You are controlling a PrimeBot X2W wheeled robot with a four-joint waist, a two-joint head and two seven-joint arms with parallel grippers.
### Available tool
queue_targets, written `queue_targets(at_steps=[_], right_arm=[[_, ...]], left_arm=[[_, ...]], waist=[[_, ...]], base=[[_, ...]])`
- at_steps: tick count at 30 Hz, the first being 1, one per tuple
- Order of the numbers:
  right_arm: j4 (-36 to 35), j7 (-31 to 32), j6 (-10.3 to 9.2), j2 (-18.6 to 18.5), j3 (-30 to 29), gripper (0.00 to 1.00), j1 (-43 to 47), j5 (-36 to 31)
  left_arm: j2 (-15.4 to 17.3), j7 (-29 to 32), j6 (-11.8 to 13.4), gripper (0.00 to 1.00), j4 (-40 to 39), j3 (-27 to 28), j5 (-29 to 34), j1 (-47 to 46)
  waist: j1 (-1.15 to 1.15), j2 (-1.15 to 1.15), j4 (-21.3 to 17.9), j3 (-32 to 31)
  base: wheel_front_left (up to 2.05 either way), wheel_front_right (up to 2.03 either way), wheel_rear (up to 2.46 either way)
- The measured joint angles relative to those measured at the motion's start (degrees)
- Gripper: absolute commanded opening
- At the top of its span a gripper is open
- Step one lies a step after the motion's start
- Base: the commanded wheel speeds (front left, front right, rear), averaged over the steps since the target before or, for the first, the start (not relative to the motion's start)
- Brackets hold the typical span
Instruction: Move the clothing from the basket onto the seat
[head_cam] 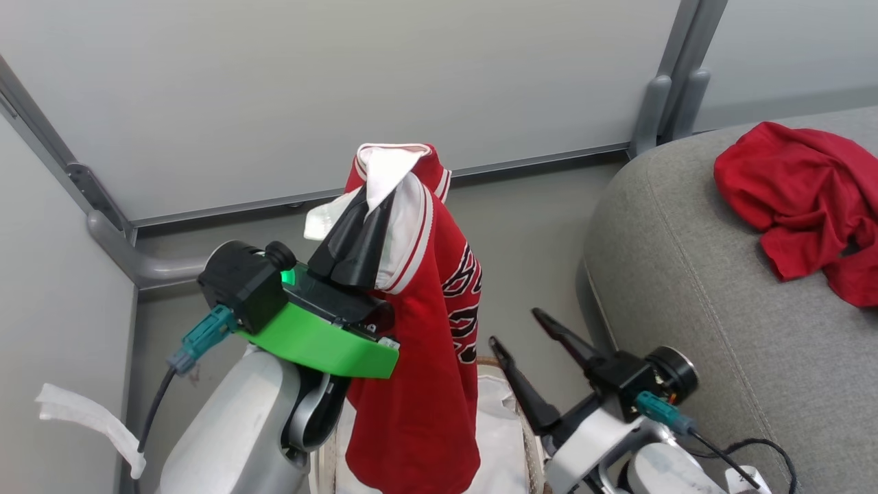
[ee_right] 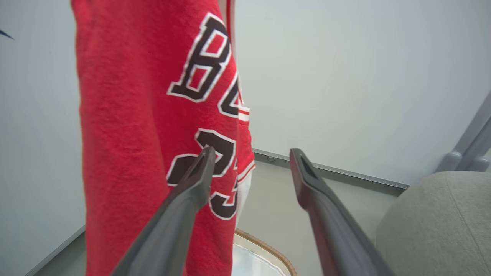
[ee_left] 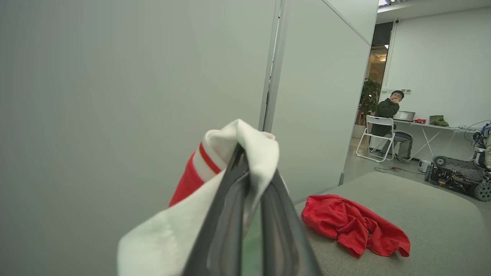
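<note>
Jersey is pinched by left gripper; right gripper is spread, empty. Hem should be lifted clear of basket, then carried right onto seat.

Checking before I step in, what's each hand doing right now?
Left hand: closed, holding the red jersey.
Right hand: open, empty.

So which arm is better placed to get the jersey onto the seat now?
Left. The left end effector is shut on the jersey, hanging above the basket; it need only swing over to the seat. The right end effector is open and empty.
</note>
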Motion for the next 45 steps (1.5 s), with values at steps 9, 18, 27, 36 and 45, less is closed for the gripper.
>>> queue_targets(at_steps=[9,18,27,36,45], right_arm=[[-0.2,0.0,0.0,-1.3,13.7,1.0,-6.8,4.9],[9.6,0.0,0.0,1.9,15.0,1.0,-12.0,0.8],[17.0,0.0,0.0,2.4,18.7,0.0,-13.4,4.2],[18.3,0.0,0.0,2.4,18.8,0.0,-13.6,7.0],[17.5,0.0,0.0,2.4,18.5,0.0,-13.6,7.0]], left_arm=[[-0.8,0.0,0.0,0.0,0.7,-0.2,0.8,0.0],[-1.6,0.0,0.0,0.0,1.1,-3.0,0.3,-0.2],[-2.5,0.0,0.0,0.0,1.4,-5.3,-0.4,-1.3],[-2.6,0.0,0.0,0.0,1.9,-4.5,-0.8,-1.2],[-2.5,0.0,0.0,0.0,1.9,-3.6,-0.7,-0.7]], waist=[[0.0,0.0,0.7,0.6],[0.0,0.0,1.6,0.7],[0.0,0.0,2.9,0.9],[0.0,0.0,2.9,0.9],[0.0,0.0,1.9,1.2]], base=[[0.0,0.0,0.0],[0.0,0.0,0.0],[0.0,0.0,0.0],[0.0,0.0,0.0],[0.0,0.0,0.0]])
